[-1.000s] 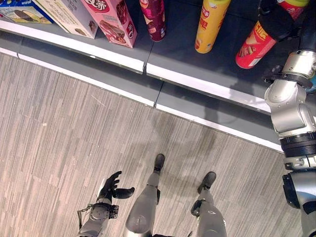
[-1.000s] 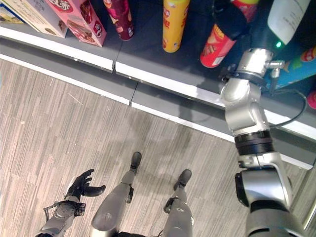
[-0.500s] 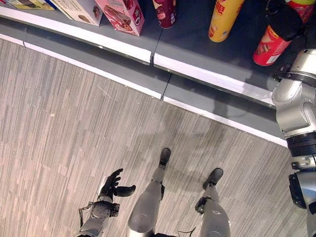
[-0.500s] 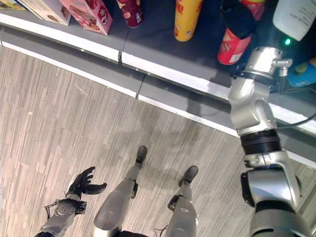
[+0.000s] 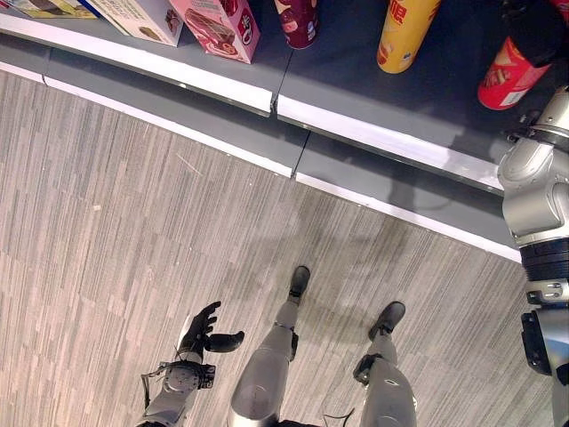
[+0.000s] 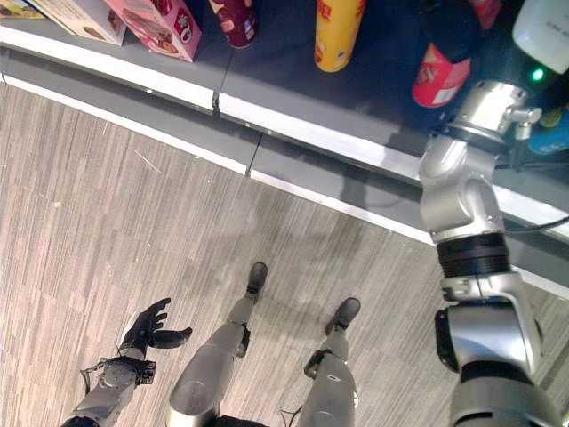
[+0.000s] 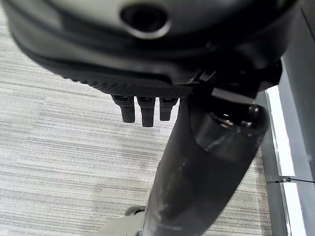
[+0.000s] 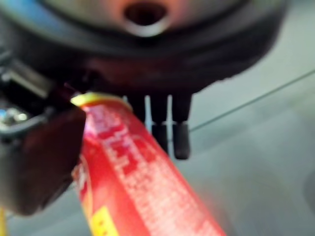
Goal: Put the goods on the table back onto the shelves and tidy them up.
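My right hand [image 8: 44, 157] is clasped round a tall red cardboard snack tube [image 5: 511, 76], thumb on one side and fingers [image 8: 179, 135] on the other, holding it tilted over the dark grey shelf [image 5: 347, 89] beside a yellow tube [image 5: 404, 36] standing there. My left hand [image 5: 203, 334] hangs low over the grey striped floor [image 5: 116, 231], fingers loosely spread and empty.

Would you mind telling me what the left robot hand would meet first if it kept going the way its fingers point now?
Probably the floor: the left robot hand, open and empty, points down at bare wood-pattern floor. Depth is unclear.
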Tool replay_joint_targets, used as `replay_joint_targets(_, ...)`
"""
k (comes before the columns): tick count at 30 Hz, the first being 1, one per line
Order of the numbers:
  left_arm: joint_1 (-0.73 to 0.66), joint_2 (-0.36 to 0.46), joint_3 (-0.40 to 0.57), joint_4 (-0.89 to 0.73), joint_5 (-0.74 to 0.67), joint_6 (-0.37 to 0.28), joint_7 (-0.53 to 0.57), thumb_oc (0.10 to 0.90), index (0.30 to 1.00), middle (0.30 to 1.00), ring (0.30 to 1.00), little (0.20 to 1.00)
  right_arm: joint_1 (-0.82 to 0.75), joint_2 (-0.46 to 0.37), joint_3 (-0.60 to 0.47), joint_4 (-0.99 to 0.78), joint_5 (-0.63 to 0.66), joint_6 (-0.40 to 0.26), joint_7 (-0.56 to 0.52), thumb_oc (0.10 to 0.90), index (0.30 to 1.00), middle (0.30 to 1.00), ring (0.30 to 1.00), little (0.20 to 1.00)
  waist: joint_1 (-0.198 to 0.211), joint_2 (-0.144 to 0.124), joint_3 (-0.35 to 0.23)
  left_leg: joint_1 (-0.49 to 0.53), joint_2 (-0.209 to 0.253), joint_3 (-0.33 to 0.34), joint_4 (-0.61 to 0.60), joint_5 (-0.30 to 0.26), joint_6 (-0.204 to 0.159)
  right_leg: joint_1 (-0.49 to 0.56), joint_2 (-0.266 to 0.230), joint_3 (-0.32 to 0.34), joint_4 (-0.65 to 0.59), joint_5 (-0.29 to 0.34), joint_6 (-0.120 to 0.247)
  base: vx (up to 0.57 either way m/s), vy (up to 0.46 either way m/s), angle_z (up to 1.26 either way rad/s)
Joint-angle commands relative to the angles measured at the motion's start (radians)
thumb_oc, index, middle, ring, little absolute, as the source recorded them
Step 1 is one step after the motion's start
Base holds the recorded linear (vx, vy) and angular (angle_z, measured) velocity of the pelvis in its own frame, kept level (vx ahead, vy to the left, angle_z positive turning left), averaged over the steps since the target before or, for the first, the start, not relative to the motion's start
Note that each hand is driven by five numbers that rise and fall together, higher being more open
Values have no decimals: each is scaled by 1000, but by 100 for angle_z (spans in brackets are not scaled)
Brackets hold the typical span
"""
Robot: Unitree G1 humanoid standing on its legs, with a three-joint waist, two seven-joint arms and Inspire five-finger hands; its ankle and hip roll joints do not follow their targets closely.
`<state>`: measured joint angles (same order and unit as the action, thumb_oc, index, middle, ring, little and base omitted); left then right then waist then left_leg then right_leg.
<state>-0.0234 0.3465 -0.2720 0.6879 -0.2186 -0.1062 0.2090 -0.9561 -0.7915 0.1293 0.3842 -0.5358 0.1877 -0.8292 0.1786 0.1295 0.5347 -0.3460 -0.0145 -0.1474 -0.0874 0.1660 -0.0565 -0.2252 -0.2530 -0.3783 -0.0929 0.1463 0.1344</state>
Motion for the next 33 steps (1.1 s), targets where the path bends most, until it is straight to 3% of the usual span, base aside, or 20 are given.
replay_joint_targets(1,41,57,-30,12,-16,-30,46,800,900,900,900,900,-107,-109,-46,-143,-32,-28,-127,400,300,300,300,300,-9,10,-28,-24,-20,-19,82,-86,-5,-55,-86,79,126,-56,79,0,0,0)
replay_joint_targets(16,37,55,-35,11,-16,-38,62,800,900,900,900,900,-88,-47,-102,-190,-22,-32,-186,400,300,300,300,300,-14,26,-15,-76,-34,-23,114,-93,-1,-94,-99,83,139,-56,79,-1,3,1)
replay_joint_targets(33,38,50,-46,23,-9,-47,74,800,900,900,900,900,-62,-25,-102,-209,-34,-25,-203,400,300,300,300,300,-28,23,-15,-137,-44,-11,142,-94,-1,-156,-103,104,151,-48,77,-1,1,0)
